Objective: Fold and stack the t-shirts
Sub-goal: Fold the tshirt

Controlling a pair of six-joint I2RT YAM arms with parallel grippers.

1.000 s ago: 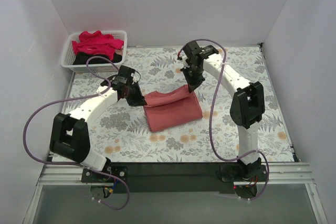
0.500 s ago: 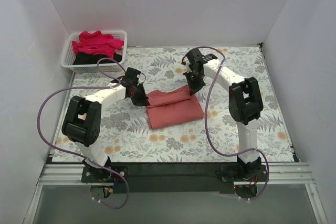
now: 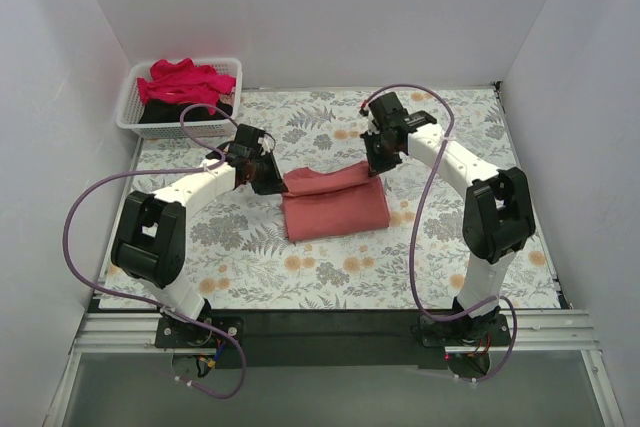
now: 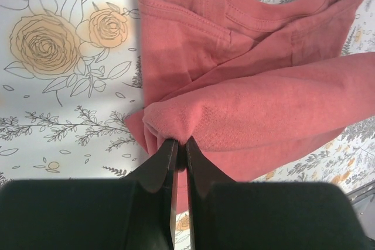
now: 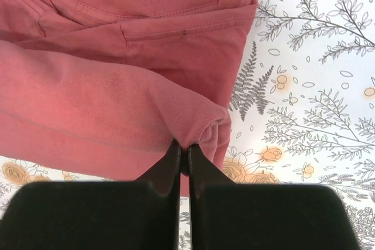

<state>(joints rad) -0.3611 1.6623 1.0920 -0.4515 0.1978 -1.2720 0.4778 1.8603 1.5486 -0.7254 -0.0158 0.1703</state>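
The dusty coral-red t-shirt (image 3: 335, 205) lies folded on the flowered table, mid-field. My left gripper (image 3: 268, 179) is shut on its near left corner, pinching a fold of cloth (image 4: 180, 139). My right gripper (image 3: 378, 162) is shut on its near right corner, pinching a fold (image 5: 184, 143). Both hold the near edge lifted, folded over toward the far side. The collar (image 4: 275, 19) shows beneath in the left wrist view and in the right wrist view (image 5: 135, 7). The crimson-pink t-shirt (image 3: 185, 82) lies on the black t-shirt (image 3: 165, 113) in the basket.
The white slatted basket (image 3: 128, 117) stands at the far left corner. White walls close in the table on the left, back and right. The flowered table cloth (image 3: 330, 277) is bare near the front. Purple cables loop from both arms.
Both grippers have carried the shirt's near edge a little rightward and farther away. The right arm has swung out to the right; the left arm has stretched further toward the shirt.
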